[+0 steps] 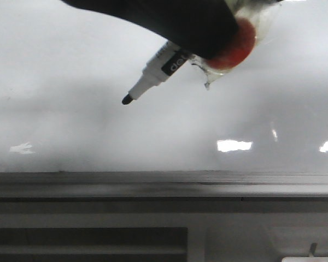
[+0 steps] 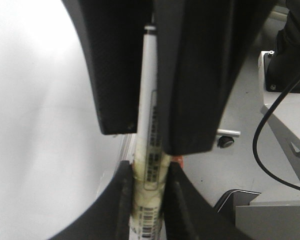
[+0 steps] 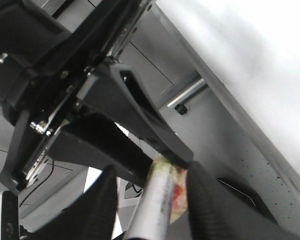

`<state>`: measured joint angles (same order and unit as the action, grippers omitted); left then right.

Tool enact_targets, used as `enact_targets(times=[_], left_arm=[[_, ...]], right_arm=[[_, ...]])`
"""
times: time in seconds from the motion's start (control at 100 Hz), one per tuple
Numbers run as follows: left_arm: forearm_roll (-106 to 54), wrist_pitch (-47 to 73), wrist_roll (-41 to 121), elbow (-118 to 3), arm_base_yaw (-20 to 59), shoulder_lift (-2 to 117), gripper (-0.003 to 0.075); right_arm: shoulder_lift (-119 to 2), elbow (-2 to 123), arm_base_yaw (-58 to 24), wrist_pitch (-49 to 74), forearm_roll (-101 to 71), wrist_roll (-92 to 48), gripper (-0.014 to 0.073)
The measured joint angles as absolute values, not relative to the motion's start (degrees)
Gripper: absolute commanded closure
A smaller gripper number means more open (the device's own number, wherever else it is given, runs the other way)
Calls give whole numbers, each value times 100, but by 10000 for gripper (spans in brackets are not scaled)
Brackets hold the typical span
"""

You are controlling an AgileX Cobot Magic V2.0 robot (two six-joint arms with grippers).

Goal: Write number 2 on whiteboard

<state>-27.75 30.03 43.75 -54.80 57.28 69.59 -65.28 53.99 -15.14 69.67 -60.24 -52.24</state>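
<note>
No number 2 shows anywhere on the whiteboard [image 1: 71, 125]; the glossy white-grey face above the tray ledge [image 1: 153, 185] is bare except for bright light reflections, so I judge the writing is only about to start. The marker [image 1: 153, 73] hangs well above the tray ledge, uncapped, slanting so its black tip [image 1: 127, 100] points down toward the ledge; whether the tip touches the board I cannot tell from the front view. The fingers of the left gripper [image 2: 149, 170] are closed tight on the taped marker barrel. The right gripper [image 3: 152, 170] has the barrel between its fingers too, one finger against it, but with a sliver of light on the other side I cannot tell whether it is clamped. To do the stroke well, I think the tip should meet the board lightly, with steady pressure through the hooked top, the long diagonal and the short base, finishing clear above the tray ledge.
</note>
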Motion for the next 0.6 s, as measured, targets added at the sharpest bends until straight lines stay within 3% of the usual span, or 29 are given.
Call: enact_targets(times=[0.23,0.35,0.43,0.52,0.6], left_arm=[[-2779,2959,4320,-5480,5728,6959,739],[-2779,2959,4284,-5480,5728,6959,699],[-2731,2959,4284,-5480,5728,6959,590],[-2633,3032,4323,-5577,5728,6959,374],[-2560,3032,4368,-5731,5728,6959,244]], right_arm=[[-6528,5408,-1514,6859,-5890,-5283,669],[-6528,5408,-1514,6859,-5870,-5339,666],[-6528,5408,-1514,6859,-5870,-5348,666],[-6528,5408,-1514,6872,-5883,-5348,660],[-6528,5412,-1525,6909,-5908,-5348,656]])
